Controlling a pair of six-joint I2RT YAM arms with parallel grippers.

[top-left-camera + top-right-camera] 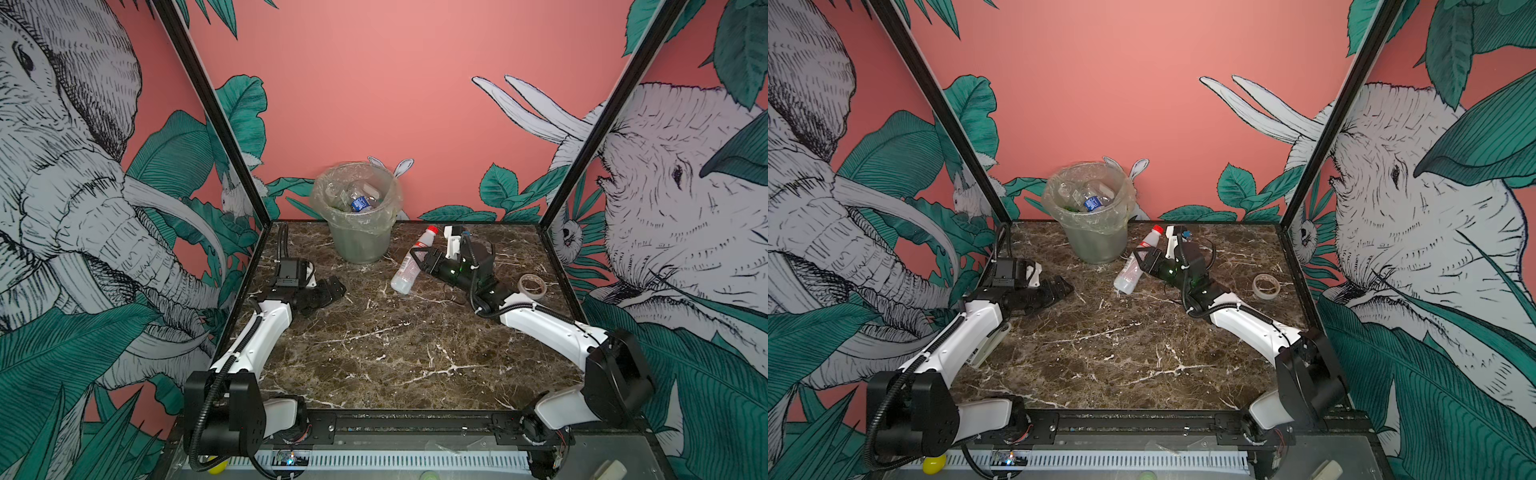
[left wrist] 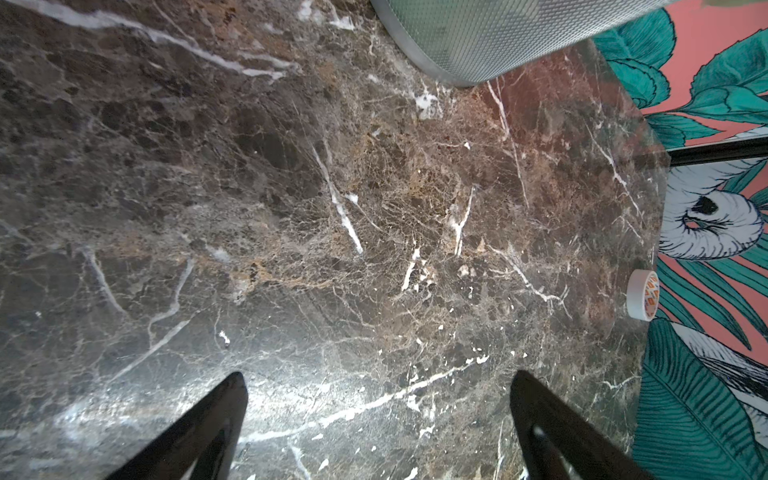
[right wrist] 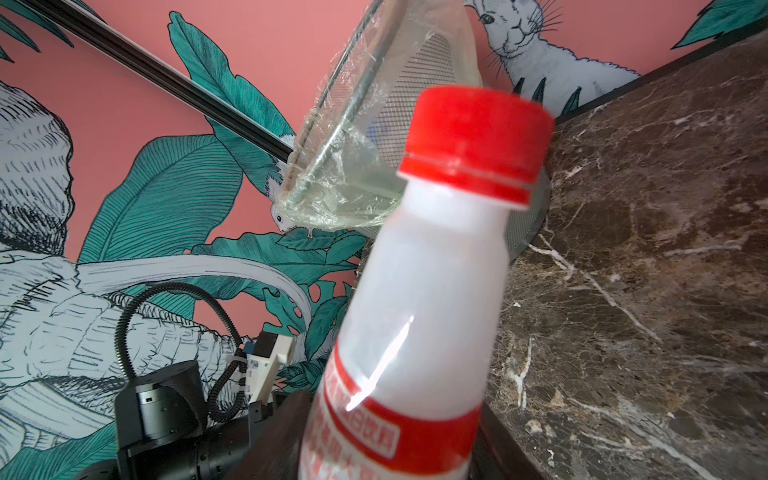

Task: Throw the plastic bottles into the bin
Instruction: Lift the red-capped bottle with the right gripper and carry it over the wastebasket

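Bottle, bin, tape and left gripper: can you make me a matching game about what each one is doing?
Things: 1 red-capped bottle; 2 bin; 3 tape roll; 4 left gripper.
States: A open, holding nothing; B at the table's back, bottles inside; C flat near the table's right edge; D clamped in the right gripper.
Pairs: 1-D; 2-B; 3-C; 4-A.

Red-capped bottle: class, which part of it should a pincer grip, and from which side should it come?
Grip the bottle round its straight middle, at the label, squeezing across its width, coming from the right. The body is an even cylinder there, while the shoulder narrows to the cap. The right pincer is shut on that part, cap pointing towards the back wall.
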